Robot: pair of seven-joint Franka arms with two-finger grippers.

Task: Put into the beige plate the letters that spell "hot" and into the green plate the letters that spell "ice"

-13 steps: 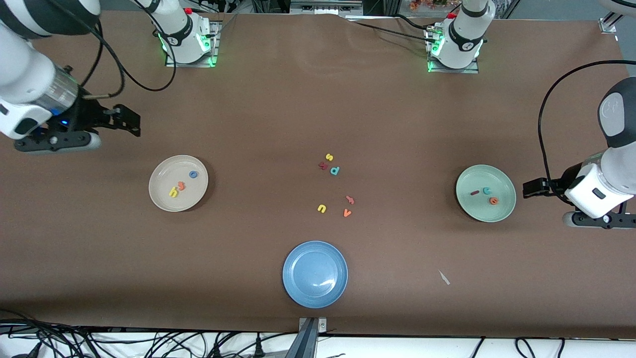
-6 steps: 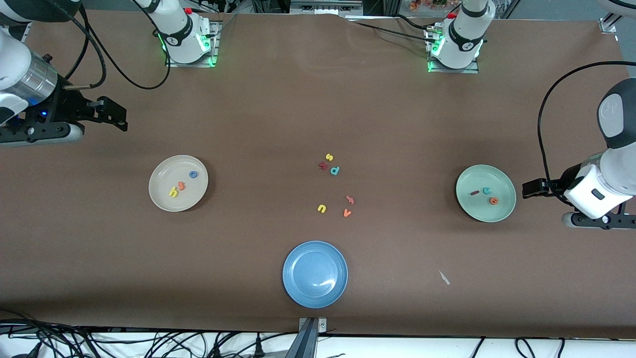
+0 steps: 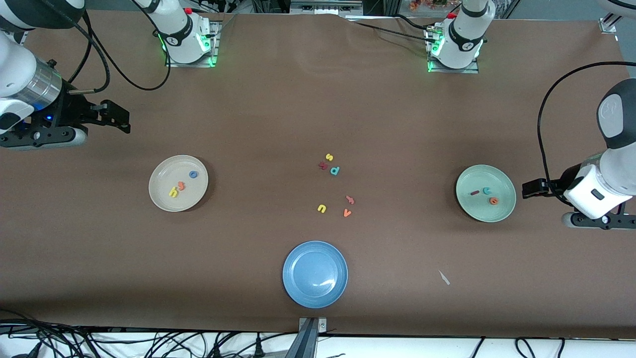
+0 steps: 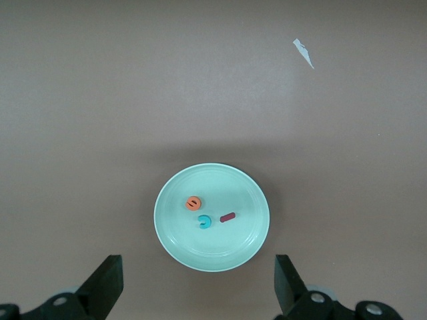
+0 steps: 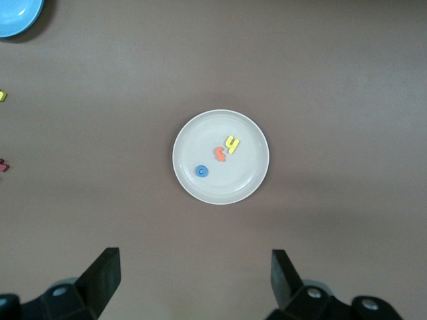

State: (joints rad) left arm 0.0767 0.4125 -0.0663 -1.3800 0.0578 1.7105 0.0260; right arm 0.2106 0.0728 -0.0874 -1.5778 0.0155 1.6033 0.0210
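beige round plate [image 3: 178, 183] holds the yellow h, orange t and blue o [image 3: 182, 182]; the right gripper [image 3: 118, 117] has pulled away from it, wide and empty. green round plate [image 3: 486, 193] holds the red i, teal c and orange e [image 3: 486, 194] well below the wide, empty left gripper [image 3: 530, 189]. job looks done.

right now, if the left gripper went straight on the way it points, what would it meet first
Probably the green plate. The left gripper, open and empty, points down at it from well above.
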